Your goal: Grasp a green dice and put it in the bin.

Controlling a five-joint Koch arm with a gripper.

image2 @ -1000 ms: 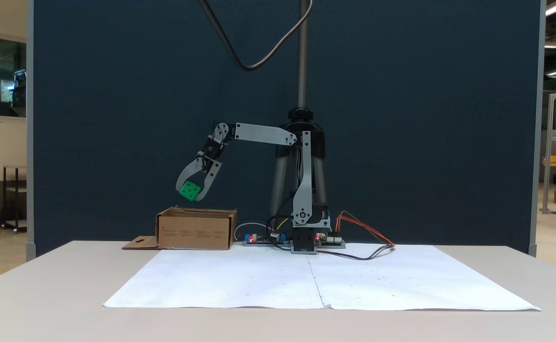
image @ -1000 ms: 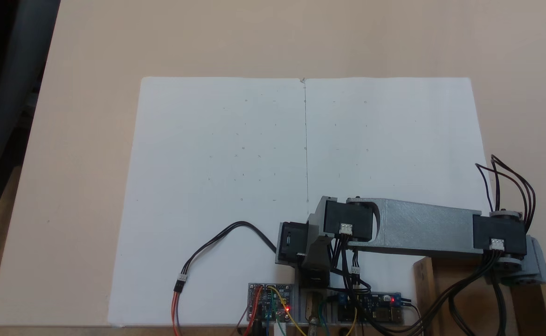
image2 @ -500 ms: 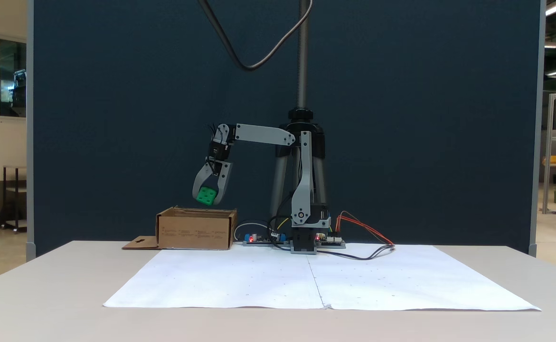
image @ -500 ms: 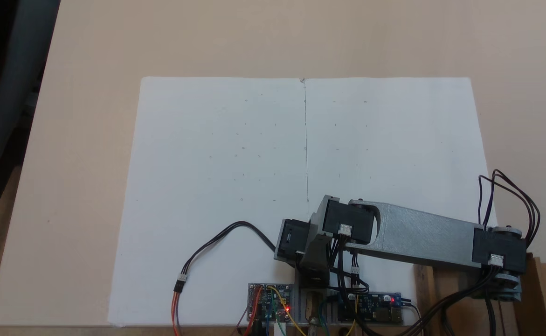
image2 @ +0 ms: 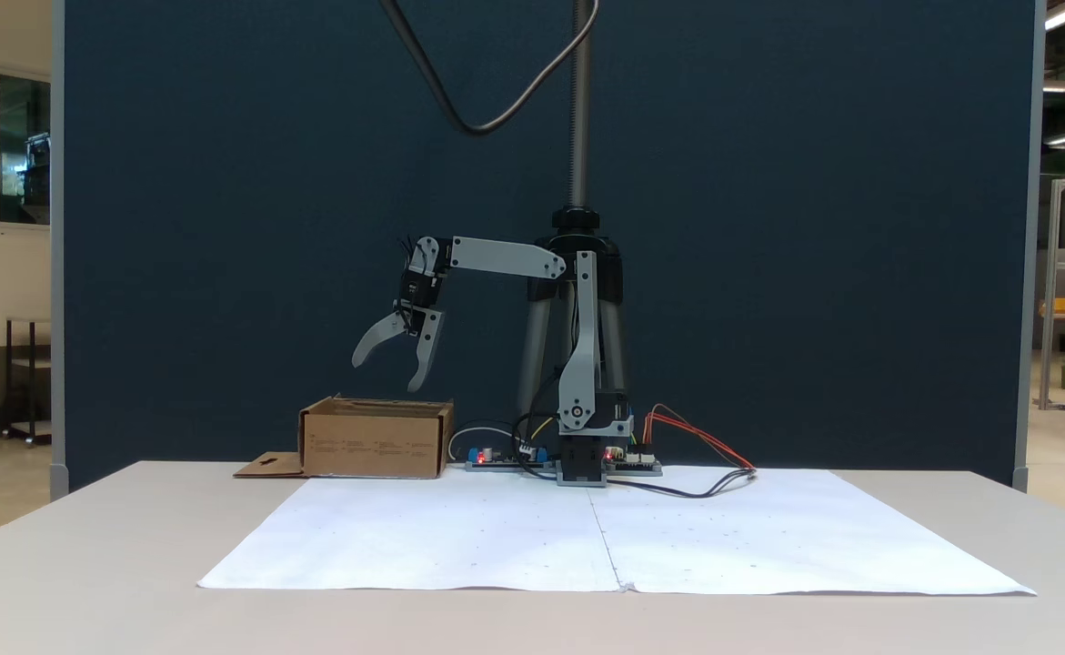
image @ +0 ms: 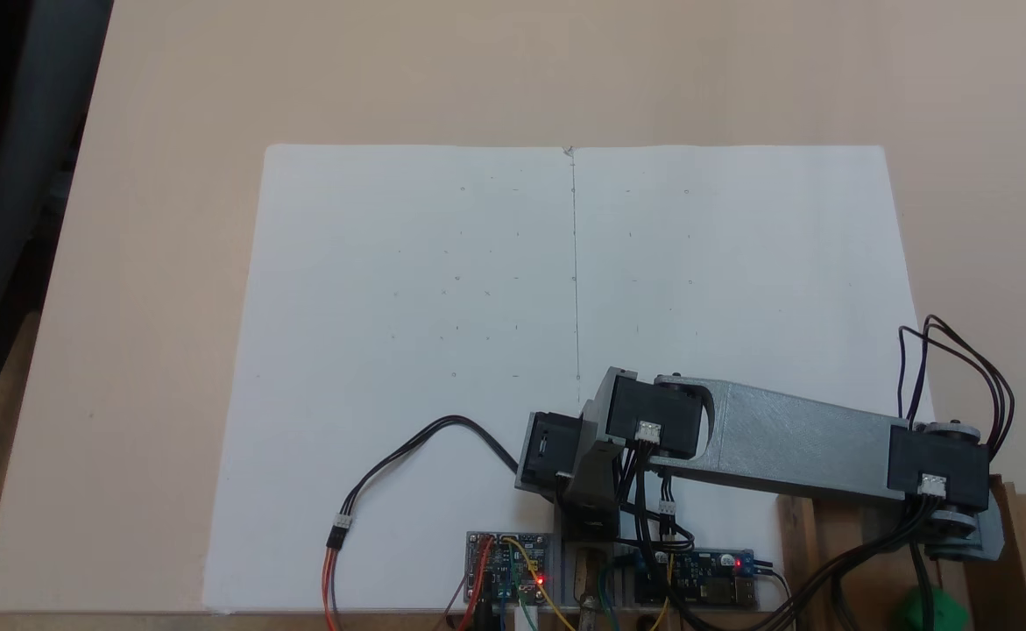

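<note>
We let the dice go over the bin.

Half a second ago our gripper (image2: 387, 376) was clamped on the green dice (image: 931, 608); now its jaws are partly open and empty above the bin (image2: 376, 440). In a fixed view the dice shows as a green blur inside the bin's brown walls (image: 795, 543), at the near right edge beside the arm's cables, so we judge it dropped in and the task as good as finished. The white paper (image: 477, 307) on the tabletop (image: 171, 105) lies bare.
</note>
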